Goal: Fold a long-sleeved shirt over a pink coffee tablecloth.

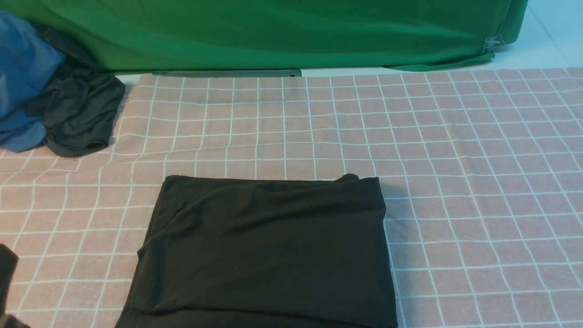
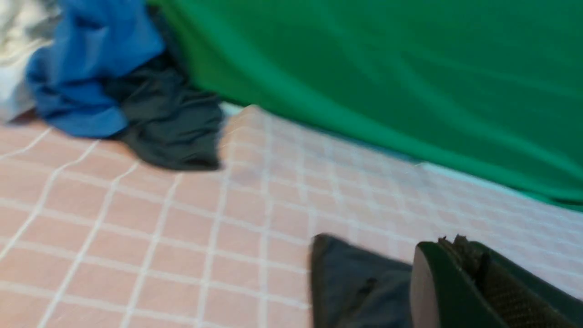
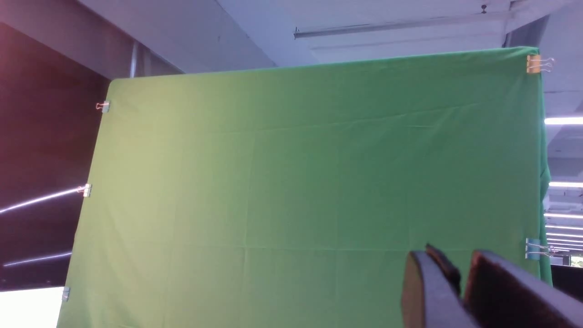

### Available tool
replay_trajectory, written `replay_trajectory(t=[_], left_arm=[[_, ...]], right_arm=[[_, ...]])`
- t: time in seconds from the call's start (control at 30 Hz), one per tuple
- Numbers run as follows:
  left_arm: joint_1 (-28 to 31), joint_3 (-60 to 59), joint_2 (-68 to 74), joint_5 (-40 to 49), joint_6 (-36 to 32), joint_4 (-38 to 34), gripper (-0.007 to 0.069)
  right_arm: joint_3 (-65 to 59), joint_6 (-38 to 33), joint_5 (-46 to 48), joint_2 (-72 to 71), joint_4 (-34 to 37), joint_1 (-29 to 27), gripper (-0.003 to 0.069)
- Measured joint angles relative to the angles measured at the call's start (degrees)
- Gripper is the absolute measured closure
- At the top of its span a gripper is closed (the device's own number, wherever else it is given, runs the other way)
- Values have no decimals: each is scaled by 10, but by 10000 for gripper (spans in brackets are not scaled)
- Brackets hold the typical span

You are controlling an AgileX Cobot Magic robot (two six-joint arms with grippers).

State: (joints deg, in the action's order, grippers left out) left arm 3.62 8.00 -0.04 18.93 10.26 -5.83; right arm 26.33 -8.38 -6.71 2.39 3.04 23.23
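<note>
The black long-sleeved shirt (image 1: 264, 250) lies folded into a flat rectangle on the pink coffee tablecloth (image 1: 455, 159), near the front edge at the middle; its print is hidden. In the left wrist view one corner of the shirt (image 2: 350, 287) shows beside my left gripper (image 2: 460, 248), which hovers above the tablecloth (image 2: 136, 218) with its fingers pressed together and nothing between them. A dark bit of the left arm (image 1: 7, 273) shows at the front view's left edge. My right gripper (image 3: 455, 269) is raised off the table, faces the green backdrop, and is partly open and empty.
A blue garment (image 1: 23, 77) and a smaller dark grey garment (image 1: 77, 114) lie crumpled at the cloth's far left corner. The green backdrop fabric (image 1: 273, 32) hangs along the far edge. White floor (image 1: 546, 41) shows at the far right.
</note>
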Motion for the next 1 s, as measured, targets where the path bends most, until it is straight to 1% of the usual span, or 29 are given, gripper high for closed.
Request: replay_trajectory(t=[0.07,0.2,0.4,0.63,1.0], left_arm=[[15,-36,0,-22,-1,6,597],[18,-81,0,-54,-1,7,597],[14,-83,0,-53,-1,19,597],[14,-84,0,-53,-1,24,597],[14,-84,0,-54,-1,24,597]], right_arm=[[0,1,0,0,0,0,480],[0,3,1,0,0,0,475],[-1,5,11,0,0,0,462],[-1,6,15,0,0,0,463],[-1,6,15,0,0,0,442]])
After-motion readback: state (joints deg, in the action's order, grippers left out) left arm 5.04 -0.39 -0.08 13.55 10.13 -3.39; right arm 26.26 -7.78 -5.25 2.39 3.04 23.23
